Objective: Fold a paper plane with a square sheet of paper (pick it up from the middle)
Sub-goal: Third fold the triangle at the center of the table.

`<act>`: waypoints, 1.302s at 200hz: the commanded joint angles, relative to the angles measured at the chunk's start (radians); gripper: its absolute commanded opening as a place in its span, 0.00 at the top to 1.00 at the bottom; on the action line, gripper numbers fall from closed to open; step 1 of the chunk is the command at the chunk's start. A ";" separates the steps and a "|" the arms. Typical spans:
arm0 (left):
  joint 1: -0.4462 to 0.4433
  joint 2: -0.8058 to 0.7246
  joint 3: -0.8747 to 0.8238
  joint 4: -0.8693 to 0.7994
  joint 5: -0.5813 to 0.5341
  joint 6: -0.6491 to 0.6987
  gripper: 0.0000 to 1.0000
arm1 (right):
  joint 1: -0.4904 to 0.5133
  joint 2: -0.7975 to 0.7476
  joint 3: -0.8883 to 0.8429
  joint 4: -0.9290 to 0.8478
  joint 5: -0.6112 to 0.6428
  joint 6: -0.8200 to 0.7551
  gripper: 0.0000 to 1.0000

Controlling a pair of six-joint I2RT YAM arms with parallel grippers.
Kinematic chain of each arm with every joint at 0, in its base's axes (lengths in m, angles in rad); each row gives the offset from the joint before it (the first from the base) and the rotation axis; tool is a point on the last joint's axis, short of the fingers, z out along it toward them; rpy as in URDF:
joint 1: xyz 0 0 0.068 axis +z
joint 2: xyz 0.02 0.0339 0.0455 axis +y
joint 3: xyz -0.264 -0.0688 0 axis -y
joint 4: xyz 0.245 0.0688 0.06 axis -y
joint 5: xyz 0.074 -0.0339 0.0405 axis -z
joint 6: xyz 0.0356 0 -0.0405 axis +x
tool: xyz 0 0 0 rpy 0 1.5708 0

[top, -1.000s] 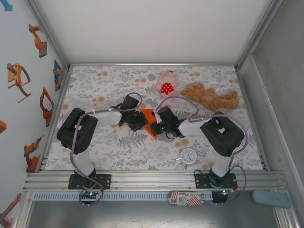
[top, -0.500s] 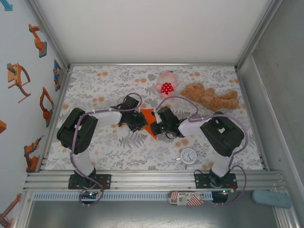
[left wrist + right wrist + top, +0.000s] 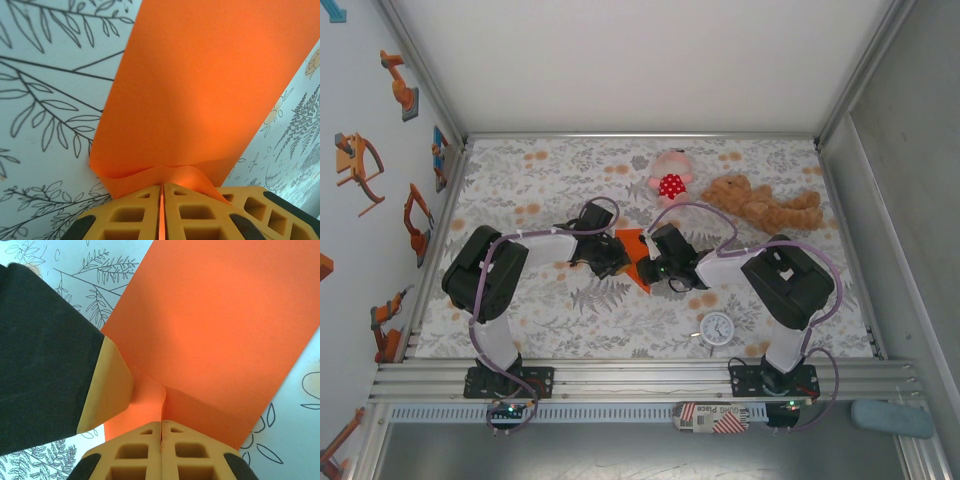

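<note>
Little has moved over the last second: the left arm's elbow block has edged slightly rightward in the top view, while both grippers and the sheet stay where they were. The orange sheet of paper (image 3: 634,252) lies at the middle of the floral table (image 3: 540,180), between the two grippers. The left gripper (image 3: 618,258) meets its left edge and the right gripper (image 3: 656,264) its right edge.

In the left wrist view, the left gripper (image 3: 161,192) has its yellow fingers (image 3: 135,210) pressed together on the sheet (image 3: 200,85), whose near edge buckles up into the seam.

In the right wrist view, the right gripper (image 3: 161,431) likewise pinches a raised fold of the sheet (image 3: 220,330), with a left finger at the frame's left, touching the paper.
</note>
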 commanded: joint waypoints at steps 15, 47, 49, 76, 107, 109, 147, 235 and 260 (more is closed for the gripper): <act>-0.003 0.026 0.012 -0.053 -0.025 0.022 0.89 | -0.004 0.026 0.008 -0.046 0.015 0.012 1.00; -0.002 0.035 0.012 -0.083 -0.052 0.035 0.89 | -0.005 0.002 0.043 -0.116 0.021 0.035 1.00; -0.003 0.037 0.012 -0.085 -0.052 0.035 0.89 | -0.004 0.000 0.047 -0.125 0.020 0.037 0.99; -0.003 0.048 0.006 -0.089 -0.059 0.036 0.91 | -0.005 -0.037 0.081 -0.199 0.020 0.048 0.92; -0.002 0.055 0.002 -0.078 -0.055 0.034 0.91 | -0.020 -0.097 0.075 -0.248 0.046 0.069 0.81; -0.002 0.055 0.002 -0.077 -0.054 0.035 0.91 | -0.023 -0.102 0.073 -0.249 0.046 0.071 0.80; -0.001 0.059 0.002 -0.067 -0.047 0.034 0.91 | -0.053 -0.213 0.023 -0.249 0.052 0.115 0.69; -0.002 0.057 -0.002 -0.057 -0.041 0.035 0.91 | -0.015 -0.156 -0.006 -0.095 -0.180 0.222 0.96; -0.002 0.060 -0.002 -0.058 -0.040 0.034 0.91 | 0.002 -0.111 0.011 -0.080 -0.193 0.232 1.00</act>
